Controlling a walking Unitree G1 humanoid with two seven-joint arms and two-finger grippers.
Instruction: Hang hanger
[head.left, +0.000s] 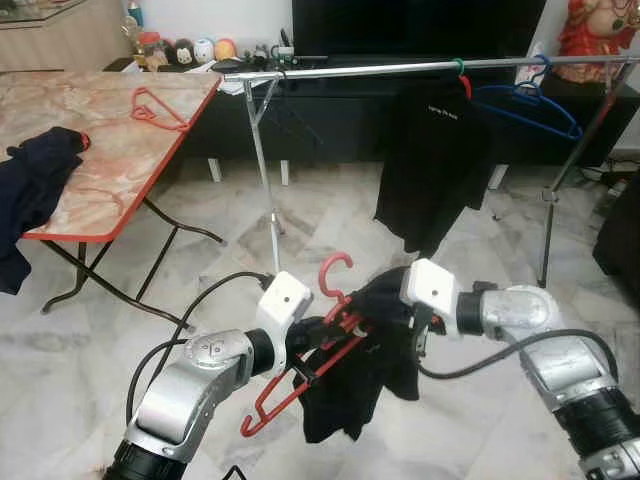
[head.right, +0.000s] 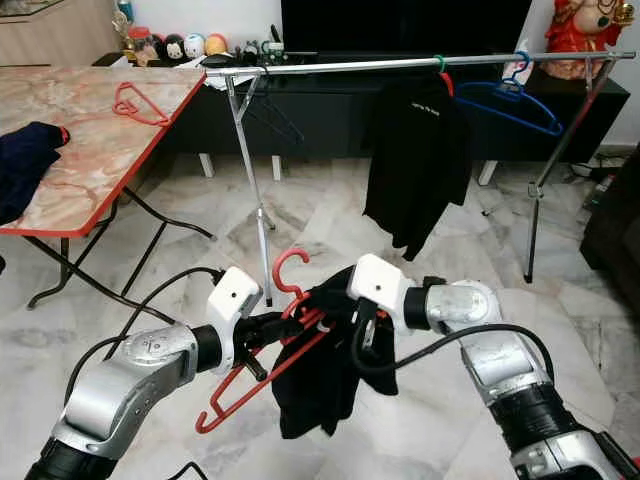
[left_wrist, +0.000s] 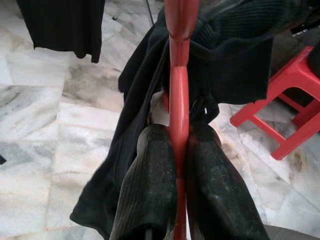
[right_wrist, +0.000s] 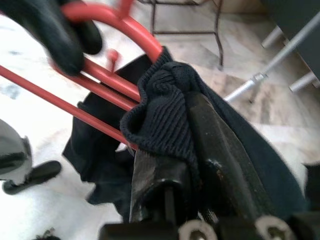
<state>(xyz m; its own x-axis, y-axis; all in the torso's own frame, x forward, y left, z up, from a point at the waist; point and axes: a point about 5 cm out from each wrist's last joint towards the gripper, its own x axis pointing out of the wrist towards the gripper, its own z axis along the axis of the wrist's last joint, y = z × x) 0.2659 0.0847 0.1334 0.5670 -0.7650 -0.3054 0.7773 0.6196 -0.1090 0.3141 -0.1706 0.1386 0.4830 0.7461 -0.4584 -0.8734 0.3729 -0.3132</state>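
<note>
Left eye view, lower centre: left gripper (head.left: 318, 338) clamps red hanger (head.left: 300, 385), right gripper (head.left: 372, 318) pinches dark garment (head.left: 372, 375); I'd seat collar squarely.

The hanger (head.left: 300, 375) is red, draped with a black shirt (head.left: 375, 360), and both sit over a floor (head.left: 300, 230) of white marble veined in grey. The desk (head.left: 110, 150) has a pink-and-cream marbled top with a red rim, carrying a second red hanger (head.left: 158, 108) near its far edge and a navy garment (head.left: 30, 190) at its left edge. On the silver rail (head.left: 400, 68) hang a black shirt with small white lettering (head.left: 435, 150) and a blue hanger (head.left: 528, 105).
</note>
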